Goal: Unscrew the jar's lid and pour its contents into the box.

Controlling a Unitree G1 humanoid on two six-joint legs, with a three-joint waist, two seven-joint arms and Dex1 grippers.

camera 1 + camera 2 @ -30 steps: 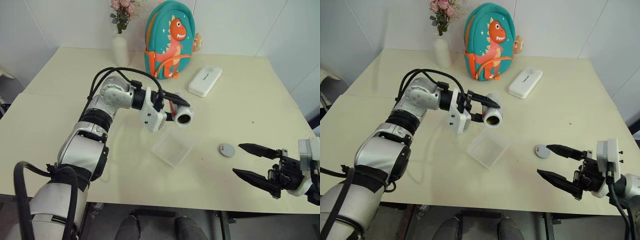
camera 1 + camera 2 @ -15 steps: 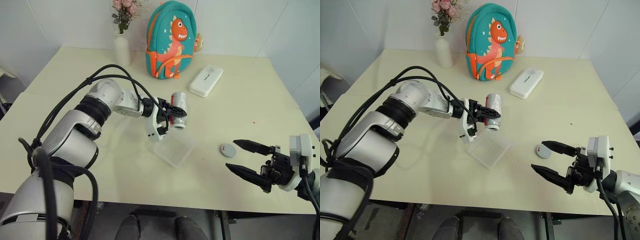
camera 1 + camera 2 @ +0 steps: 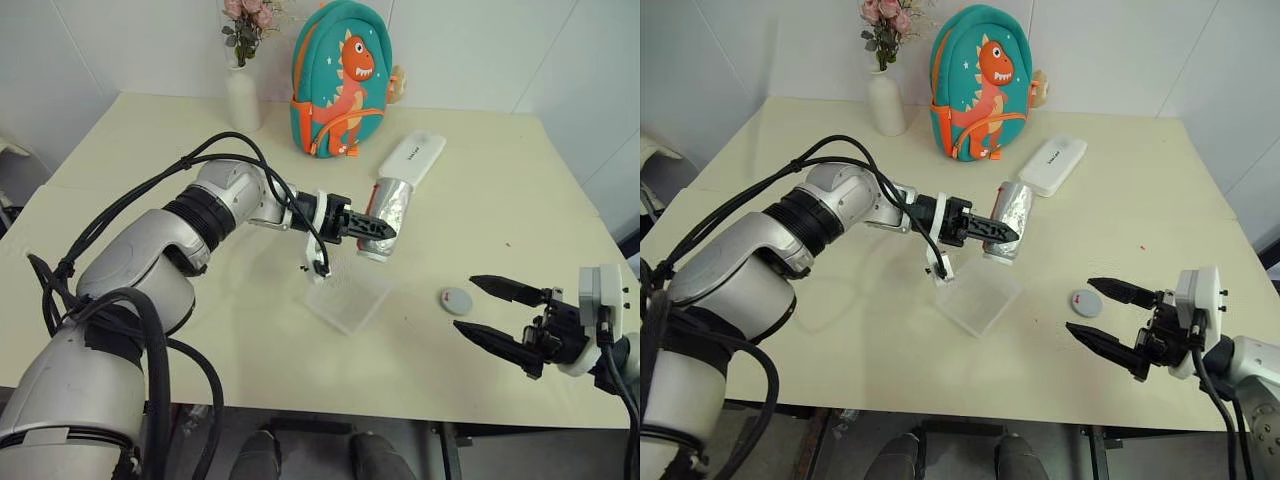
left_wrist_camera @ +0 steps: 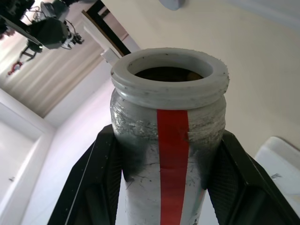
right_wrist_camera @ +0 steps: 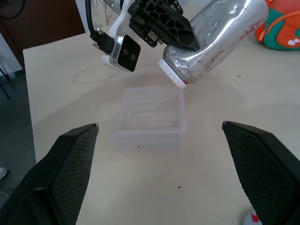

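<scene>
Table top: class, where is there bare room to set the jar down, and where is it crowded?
Bare: the near left of the table, and the strip between the clear box and lid. Crowded: the far edge, with vase, backpack and white case.

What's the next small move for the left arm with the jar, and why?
Probably tip the jar further. The left gripper holds it tilted, open mouth down over the box, lid off, yet the box looks empty.

Left tool [image 3: 372, 228] gripping tilted jar [image 3: 390, 216] above clear box [image 3: 347, 295]
</scene>
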